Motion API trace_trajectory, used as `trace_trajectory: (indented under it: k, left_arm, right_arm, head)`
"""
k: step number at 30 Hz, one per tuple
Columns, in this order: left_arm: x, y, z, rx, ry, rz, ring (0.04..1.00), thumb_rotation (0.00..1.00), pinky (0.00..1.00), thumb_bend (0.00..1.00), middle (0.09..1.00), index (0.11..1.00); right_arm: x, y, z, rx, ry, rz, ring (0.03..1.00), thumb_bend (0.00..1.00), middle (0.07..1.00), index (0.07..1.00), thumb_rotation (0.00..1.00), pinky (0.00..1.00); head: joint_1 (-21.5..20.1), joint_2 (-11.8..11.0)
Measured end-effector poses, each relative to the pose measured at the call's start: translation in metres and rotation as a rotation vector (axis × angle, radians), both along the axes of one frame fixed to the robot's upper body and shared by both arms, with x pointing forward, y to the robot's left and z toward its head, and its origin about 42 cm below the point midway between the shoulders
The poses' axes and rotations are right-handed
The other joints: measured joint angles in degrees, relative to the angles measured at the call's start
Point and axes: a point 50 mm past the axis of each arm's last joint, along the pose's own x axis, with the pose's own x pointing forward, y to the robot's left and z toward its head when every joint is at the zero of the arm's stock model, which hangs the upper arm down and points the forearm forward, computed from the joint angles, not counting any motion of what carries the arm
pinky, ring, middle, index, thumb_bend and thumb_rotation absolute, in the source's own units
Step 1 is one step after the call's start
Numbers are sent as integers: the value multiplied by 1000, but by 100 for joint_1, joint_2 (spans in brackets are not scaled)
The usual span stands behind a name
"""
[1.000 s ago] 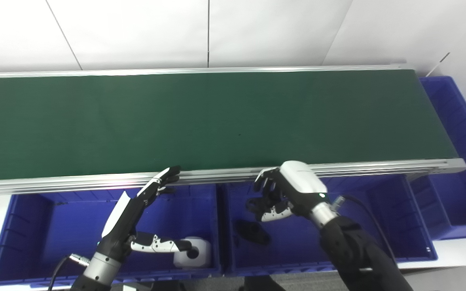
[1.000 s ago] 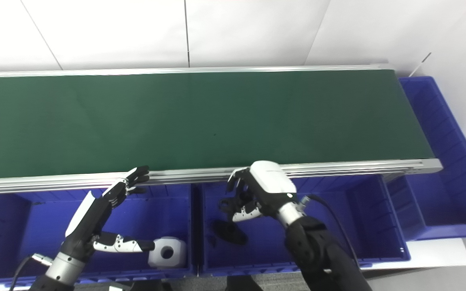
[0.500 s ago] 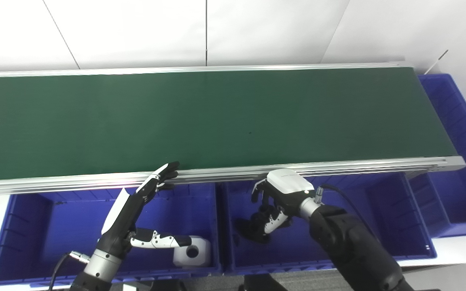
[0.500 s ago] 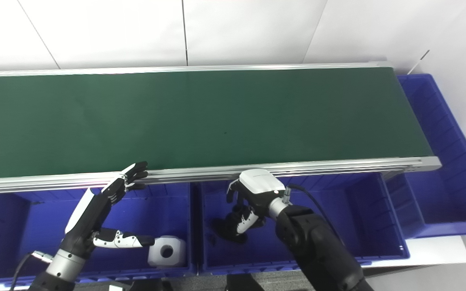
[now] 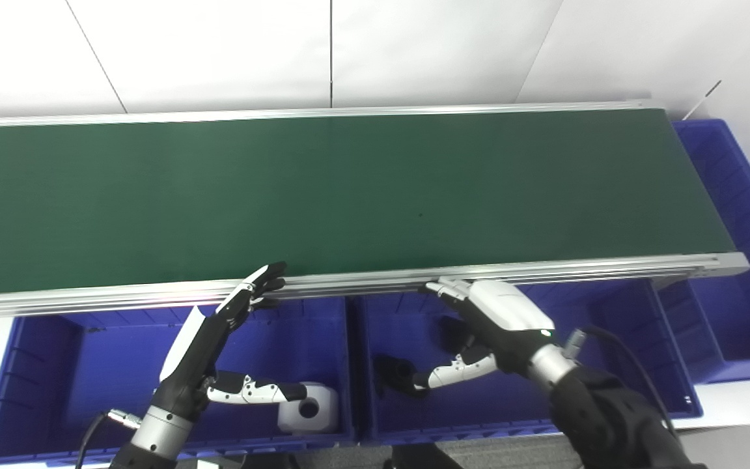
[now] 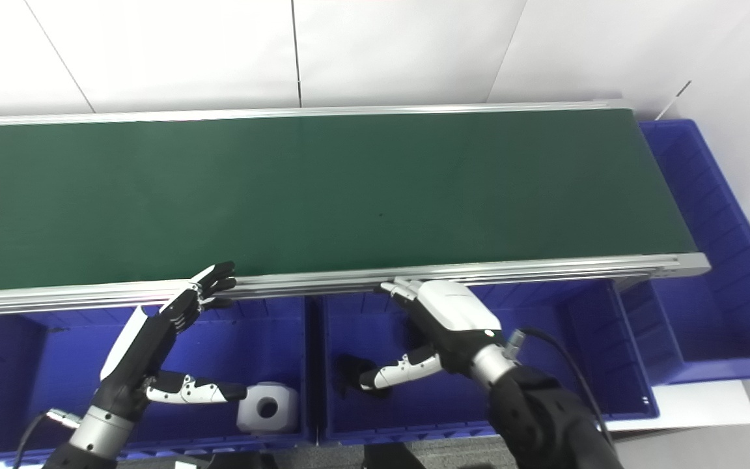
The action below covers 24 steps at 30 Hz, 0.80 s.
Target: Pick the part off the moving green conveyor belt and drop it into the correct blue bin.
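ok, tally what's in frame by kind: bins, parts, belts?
Blue bins: 3, left, middle, right-end
White parts: 1
Black parts: at least 2
Green conveyor belts: 1, nothing on it
Robot hands: 2, left, right, both open
Total: at least 9

One belt (image 5: pixel 349 195), three bins: near left (image 5: pixel 43 365), near middle (image 5: pixel 609 365), far right (image 5: pixel 739 273). One white part (image 5: pixel 310 409), at least two black parts (image 5: pixel 396 374), two robot hands (image 5: pixel 199 339) (image 5: pixel 499 319).
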Motion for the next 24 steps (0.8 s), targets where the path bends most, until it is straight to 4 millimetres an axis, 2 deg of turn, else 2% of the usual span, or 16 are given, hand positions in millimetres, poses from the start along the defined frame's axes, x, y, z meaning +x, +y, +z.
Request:
trace_trajectory:
  k: [3,6,11,15,18,19,21,23,24]
  left_arm:
    - [-2,1,-1,1,3,1,864,271,771,849,906,890]
    - [-4,1,-1,1,9,2,863,265,767,849,907,889]
    - [-7,1,-1,-1,13,4,868,279,772,870,909,889]
    - [-7,1,-1,-1,15,4,872,294,766,858,916,901]
    - [-8,0,-2,-3,17,5,872,288,763,855,917,905]
    - [-9,-1,-2,-6,20,7,875,282,764,854,919,905]
    - [-13,-2,-4,-14,27,15,877,272,763,851,921,906]
    - [-17,-6,-5,-27,32,21,877,276,767,853,923,907]
    - [-20,-8,-7,-32,35,23,876,282,767,857,920,906]
  right_arm:
    - [-6,-4,4,127,-40,-72,777,883,812,809,513,673]
    - [-15,-3,0,271,-46,-149,722,866,786,808,507,615]
    - [-33,4,-28,563,29,-279,811,875,881,914,453,736]
    - [-43,5,-43,648,70,-281,850,907,899,945,433,793]
    - [-45,4,-53,654,71,-271,857,907,900,948,392,805]
    - [-44,4,-53,658,62,-265,860,904,902,951,386,806]
    - [-45,4,-56,670,44,-254,862,901,905,955,380,806]
    - [-48,3,-60,671,39,-252,859,907,899,951,367,803]
    - [-49,2,-62,670,37,-252,860,908,898,949,366,802]
  head:
    - [35,-18]
    - [149,-62]
    - [307,-105]
    - [387,-158]
    - [535,-307]
    - [693,-473]
    - [747,-527]
    - [983,-781]
    - [993,-800]
